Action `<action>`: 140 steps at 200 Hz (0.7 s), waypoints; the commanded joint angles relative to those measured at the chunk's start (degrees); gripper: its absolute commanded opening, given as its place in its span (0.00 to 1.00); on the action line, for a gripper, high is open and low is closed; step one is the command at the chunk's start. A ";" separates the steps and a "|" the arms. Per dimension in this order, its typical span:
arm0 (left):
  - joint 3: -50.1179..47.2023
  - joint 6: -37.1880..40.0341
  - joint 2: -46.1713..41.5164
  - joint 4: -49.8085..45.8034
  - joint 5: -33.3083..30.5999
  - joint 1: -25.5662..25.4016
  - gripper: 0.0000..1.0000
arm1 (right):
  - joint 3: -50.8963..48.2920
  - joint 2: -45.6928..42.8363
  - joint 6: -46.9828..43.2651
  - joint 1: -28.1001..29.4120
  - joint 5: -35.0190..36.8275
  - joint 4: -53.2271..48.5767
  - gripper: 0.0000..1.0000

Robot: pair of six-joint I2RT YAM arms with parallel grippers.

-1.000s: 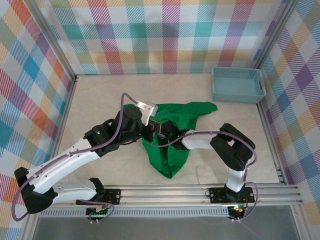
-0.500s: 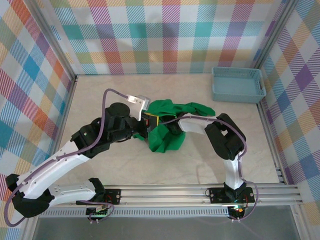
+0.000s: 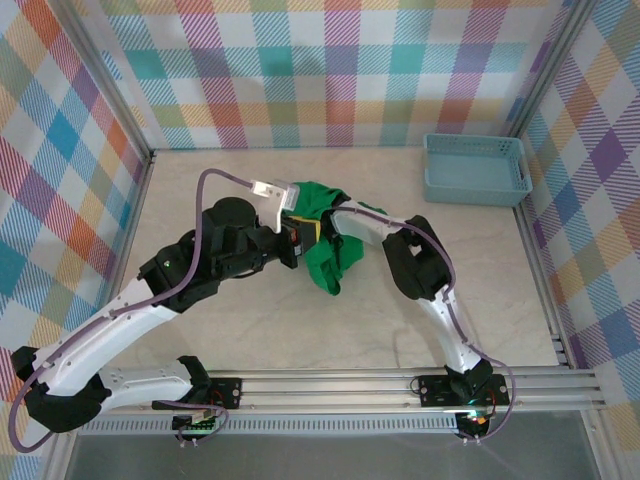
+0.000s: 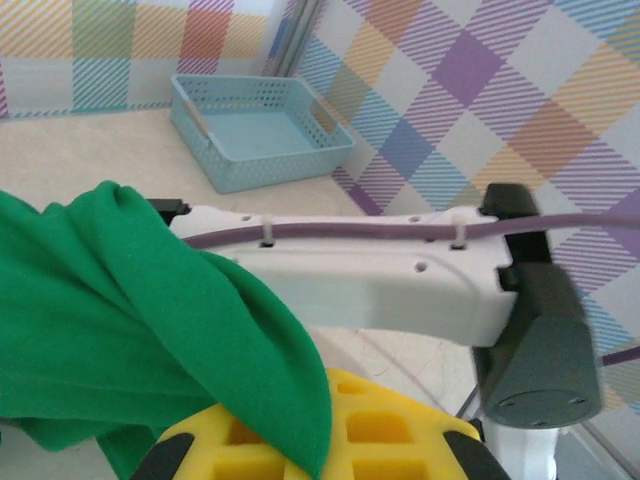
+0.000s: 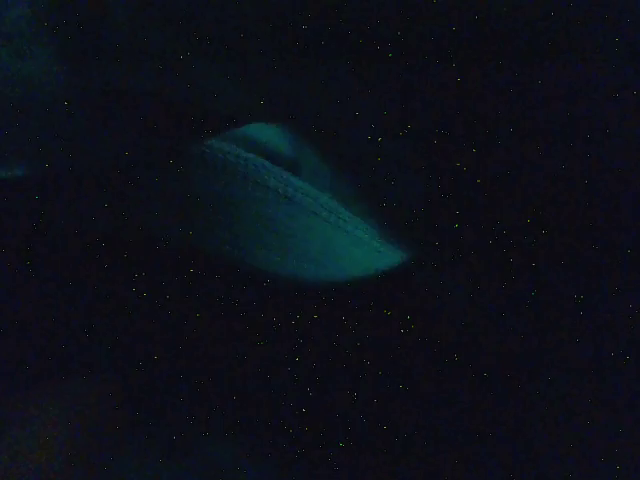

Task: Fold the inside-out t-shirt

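Top external is showing the green t-shirt (image 3: 326,256) bunching from a long drape into a wad on the bench (image 3: 200,190), left hand (image 3: 298,241) pinching it, right hand burrowing inside (spread or not, I cannot tell), probably turning it right-side out.

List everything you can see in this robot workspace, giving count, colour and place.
t-shirt: one, bright green, bunched mid-table between the arms
basket: one, light blue, far right corner of the table
table: one, beige, under everything
walls: three, multicoloured plaid, back and both sides
left arm: one, white and black, from near left
right arm: one, white and black, its end among the t-shirt's folds
left hand: one, black with yellow pads, shut on the t-shirt
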 commanded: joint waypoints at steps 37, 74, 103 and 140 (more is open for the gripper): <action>6.03 -0.08 -2.36 1.81 -4.70 0.41 0.00 | 8.63 8.73 0.46 0.05 -0.33 -14.73 0.95; 9.07 1.18 -1.11 -4.15 -18.91 0.97 0.00 | -0.98 2.23 -1.60 0.96 -1.57 -6.06 0.53; 12.51 1.06 2.51 -9.81 -24.81 5.81 0.00 | -15.53 -7.65 -5.82 2.85 -4.24 7.30 0.22; 15.14 -1.30 7.85 -14.42 -23.38 15.30 0.00 | -30.90 -18.70 -9.20 6.03 -6.39 20.68 0.00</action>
